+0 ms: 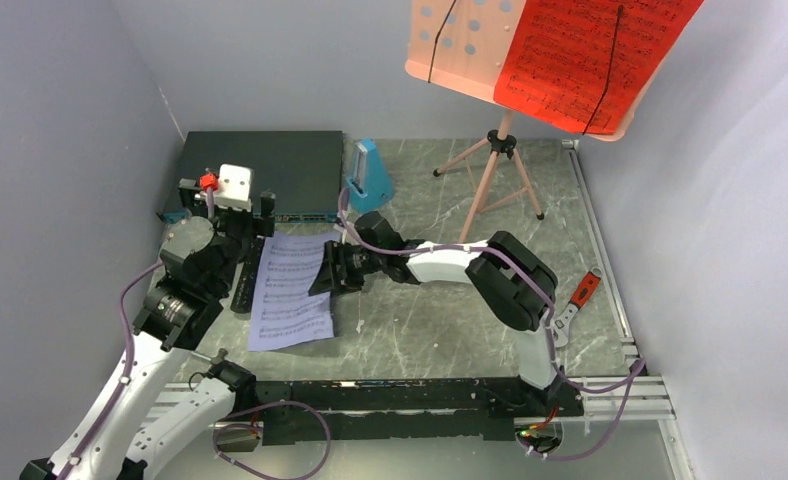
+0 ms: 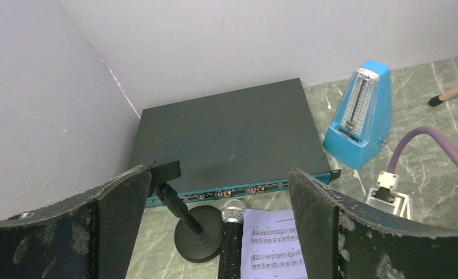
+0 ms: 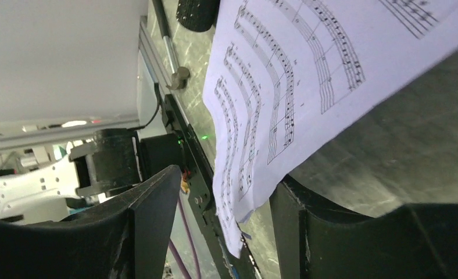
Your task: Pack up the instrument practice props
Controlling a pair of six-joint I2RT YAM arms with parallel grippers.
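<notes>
A lavender music sheet (image 1: 292,290) lies on the table with its right edge lifted. That edge hangs loose between the fingers of my open right gripper (image 1: 326,270) (image 3: 224,197), and the sheet (image 3: 285,87) leans near one finger (image 3: 296,221). My left gripper (image 1: 226,198) (image 2: 215,192) is wide open above the black microphone (image 2: 232,244) and its round-base stand (image 2: 196,233), touching neither. The blue metronome (image 1: 371,175) (image 2: 359,116) stands beside the black box. The pink music stand (image 1: 490,165) at the back holds a red sheet (image 1: 580,55).
A large flat black electronics box (image 1: 270,168) (image 2: 226,133) fills the back left corner. A red-handled metal wrench (image 1: 560,328) lies at the right edge. Walls close in the left, back and right sides.
</notes>
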